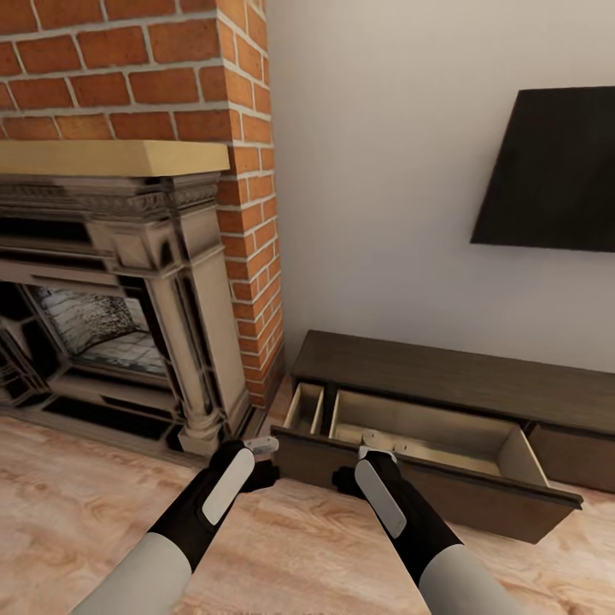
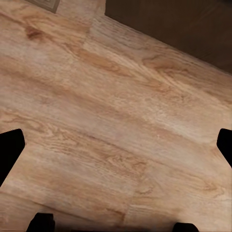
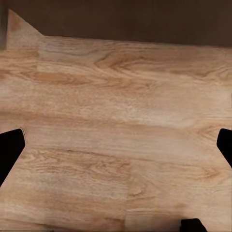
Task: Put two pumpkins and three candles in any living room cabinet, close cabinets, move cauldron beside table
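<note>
Wall point(image 1: 384, 171): plain pale grey, behind everything on the right of the head view.

Brick chimney point(image 1: 128, 68): red-orange, upper left, beside the wall.

Fireplace point(image 1: 111, 316): ornate grey-beige surround under a tan mantel point(image 1: 111, 156), dark firebox with pale ash-like lining, standing on the floor at left.

Floor point(image 1: 299, 547): light wood planks across the foreground; same planks seen in both wrist views point(image 2: 116, 125) point(image 3: 116, 125).

Television point(image 1: 551, 184): flat black panel fixed to the wall, upper right, above the cabinet.

Cabinet point(image 1: 478, 376): long, low, dark-brown wood grain, against the wall just right of the chimney. One drawer point(image 1: 427, 427) pulled out toward the robot, pale interior, split by a partition into a narrow left compartment and a wide right one. Dark front panel also at the far edge of the wrist views point(image 2: 183, 29) point(image 3: 135, 19). Further drawer front at far right shut.

Small pale objects point(image 1: 389, 442): in the wide compartment near the drawer's front wall, partly behind the right wrist; too small to identify for certain.

Left pincer point(image 1: 260, 465): black, pointing down at the floor just left of the drawer's corner; fingertips point(image 2: 10, 150) at the frame edges, spread wide, holding nothing.

Right pincer point(image 1: 350, 478): black, low in front of the drawer's front panel; fingertips point(image 3: 10, 147) likewise set wide, holding nothing.
</note>
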